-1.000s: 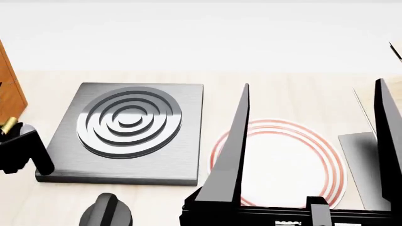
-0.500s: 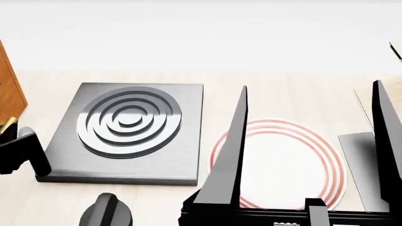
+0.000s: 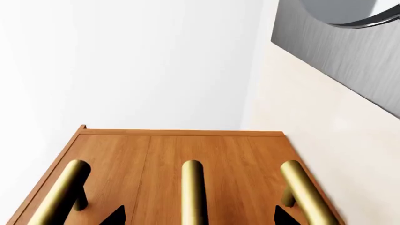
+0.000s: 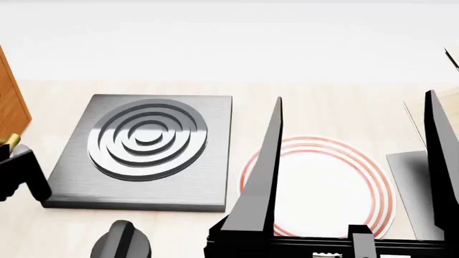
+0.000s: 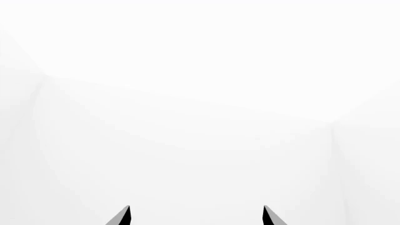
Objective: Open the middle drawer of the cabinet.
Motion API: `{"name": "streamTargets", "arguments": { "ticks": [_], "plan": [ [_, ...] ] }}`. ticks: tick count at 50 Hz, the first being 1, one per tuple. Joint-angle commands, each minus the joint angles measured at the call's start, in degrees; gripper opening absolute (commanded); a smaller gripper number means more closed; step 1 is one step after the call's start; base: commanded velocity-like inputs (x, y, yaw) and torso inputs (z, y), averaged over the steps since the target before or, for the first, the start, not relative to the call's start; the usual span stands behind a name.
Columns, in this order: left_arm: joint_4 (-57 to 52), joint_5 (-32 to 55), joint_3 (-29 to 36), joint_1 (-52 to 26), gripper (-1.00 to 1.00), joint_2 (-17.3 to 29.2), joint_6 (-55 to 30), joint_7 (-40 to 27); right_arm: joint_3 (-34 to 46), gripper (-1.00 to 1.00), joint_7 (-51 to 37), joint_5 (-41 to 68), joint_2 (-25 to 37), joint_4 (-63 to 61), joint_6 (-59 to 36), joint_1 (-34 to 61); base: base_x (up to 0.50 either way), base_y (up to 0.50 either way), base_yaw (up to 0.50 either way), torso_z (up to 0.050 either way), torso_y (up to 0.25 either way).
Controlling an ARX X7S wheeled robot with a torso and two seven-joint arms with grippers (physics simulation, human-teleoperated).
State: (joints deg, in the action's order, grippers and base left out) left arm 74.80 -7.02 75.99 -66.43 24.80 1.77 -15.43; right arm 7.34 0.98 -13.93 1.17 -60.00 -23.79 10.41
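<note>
Three brass cylindrical bar handles run side by side across the orange-brown wood-grain cabinet (image 3: 181,159) front in the left wrist view, and the middle drawer's brass bar handle (image 3: 192,192) sits between the two black fingertips (image 3: 115,215) of the left gripper (image 3: 196,216). The jaws stand spread, one tip on each side of the middle bar, not yet clamped on it. In my judgement the main risk is a close that catches only the bar's curved edge, so a pull would slip off the smooth brass; a drift toward a neighbouring handle (image 3: 59,194) would open the wrong drawer. The drawer fronts look plain, flat and closed, with seams too faint to tell apart.

In the head view the cabinet shows only as a wood sliver at nine o'clock, at the frame's edge, with the left gripper's black body just below it. A brushed grey metal square slab with raised concentric rings (image 4: 147,150) lies between eight and nine o'clock, and a white round plate with red rim rings (image 4: 323,188) at four o'clock. The right gripper (image 4: 355,177) hangs above the plate, its long black fingers wide apart and holding nothing.
</note>
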Motion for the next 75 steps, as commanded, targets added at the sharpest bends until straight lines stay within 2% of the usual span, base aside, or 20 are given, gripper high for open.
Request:
{"name": "streamTargets", "arguments": {
  "ticks": [1, 32, 75],
  "plan": [
    [0.15, 2.15, 0.83, -0.33, 1.0, -0.87, -1.37, 1.25, -1.03, 1.0, 1.64, -1.64, -1.13, 0.01, 0.22, -0.09, 0.0, 0.0, 0.0, 0.0, 0.0],
    [0.16, 5.78, 4.22, 0.01, 1.0, -0.42, -3.66, 0.56, -0.87, 1.0, 1.81, -2.14, -1.13, 0.01, 0.37, -0.4, 0.0, 0.0, 0.0, 0.0, 0.0],
    [0.17, 6.86, 3.87, -0.13, 1.0, 0.21, -5.96, -1.92, -0.29, 1.0, 2.04, -2.42, -1.13, 0.01, -0.2, -0.3, 0.0, 0.0, 0.0, 0.0, 0.0]
  ]
}}
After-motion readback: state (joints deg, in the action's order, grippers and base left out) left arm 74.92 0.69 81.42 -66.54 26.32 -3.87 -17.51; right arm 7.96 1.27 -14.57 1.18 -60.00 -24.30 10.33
